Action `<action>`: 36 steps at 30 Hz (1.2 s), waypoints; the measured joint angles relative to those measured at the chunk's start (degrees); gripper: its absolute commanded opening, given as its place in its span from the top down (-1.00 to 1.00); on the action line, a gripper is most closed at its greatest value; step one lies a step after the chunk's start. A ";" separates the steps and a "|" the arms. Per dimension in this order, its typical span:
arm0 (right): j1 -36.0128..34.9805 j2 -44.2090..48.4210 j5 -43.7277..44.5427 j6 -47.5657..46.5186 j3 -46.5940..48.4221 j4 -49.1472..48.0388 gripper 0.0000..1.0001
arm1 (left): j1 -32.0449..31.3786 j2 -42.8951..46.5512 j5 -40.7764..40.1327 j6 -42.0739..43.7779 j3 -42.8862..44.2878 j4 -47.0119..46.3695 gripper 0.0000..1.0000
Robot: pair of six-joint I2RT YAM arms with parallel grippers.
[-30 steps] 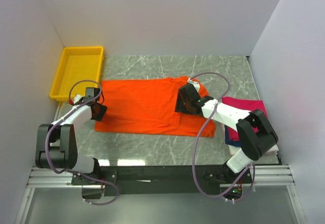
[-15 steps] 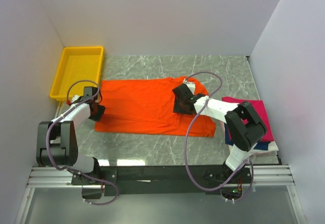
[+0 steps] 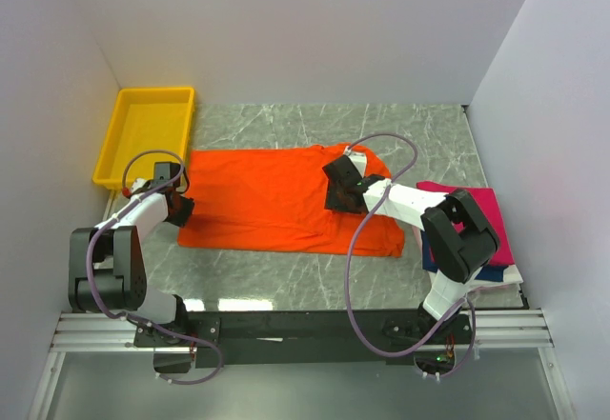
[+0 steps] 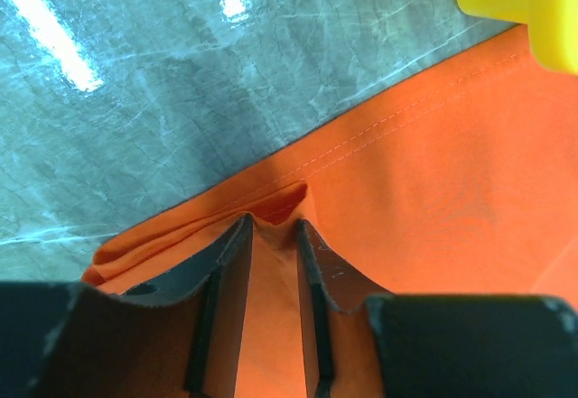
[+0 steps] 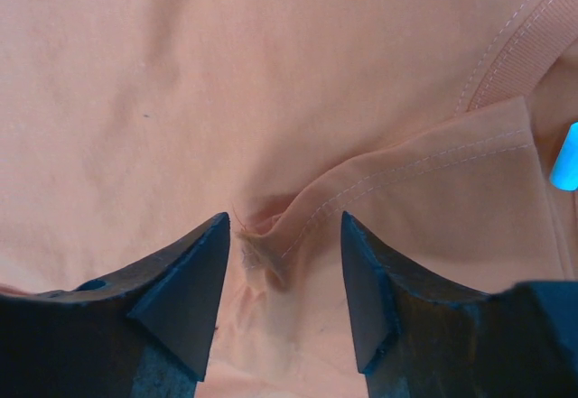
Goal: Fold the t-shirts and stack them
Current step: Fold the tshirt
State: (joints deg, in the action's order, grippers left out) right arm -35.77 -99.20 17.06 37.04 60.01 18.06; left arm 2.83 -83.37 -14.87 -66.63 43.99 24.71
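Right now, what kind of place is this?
Probably a robot testing booth: plain white walls surround a marble-look table, two arms are bolted to a metal rail, and an orange t-shirt lies spread.

From overhead I see the orange t-shirt [image 3: 272,201] spread flat on the marble table [image 3: 286,277]. My left gripper [image 3: 179,209] sits at its left edge, and my right gripper [image 3: 341,191] is on the cloth near the collar. From up here I can't tell how either's jaws stand. A magenta t-shirt [image 3: 496,225] tops the pile at right, partly behind the right arm. The yellow tray [image 3: 148,134] stands at the far left.
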 measured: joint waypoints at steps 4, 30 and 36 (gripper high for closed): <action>0.02 0.07 0.50 0.15 0.00 0.02 -0.21 | 0.11 0.00 0.09 0.02 0.02 0.00 0.40; 0.02 -1.86 1.88 1.88 1.86 0.66 1.00 | 1.38 0.85 2.05 1.97 0.02 0.02 0.99; 0.02 3.02 4.17 2.62 1.57 1.53 1.00 | 1.64 2.82 2.58 2.51 0.02 0.13 0.99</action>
State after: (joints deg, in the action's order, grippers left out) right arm -35.75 -96.18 21.23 39.66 61.58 19.59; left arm 4.47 -80.55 -12.29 -64.12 44.01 24.84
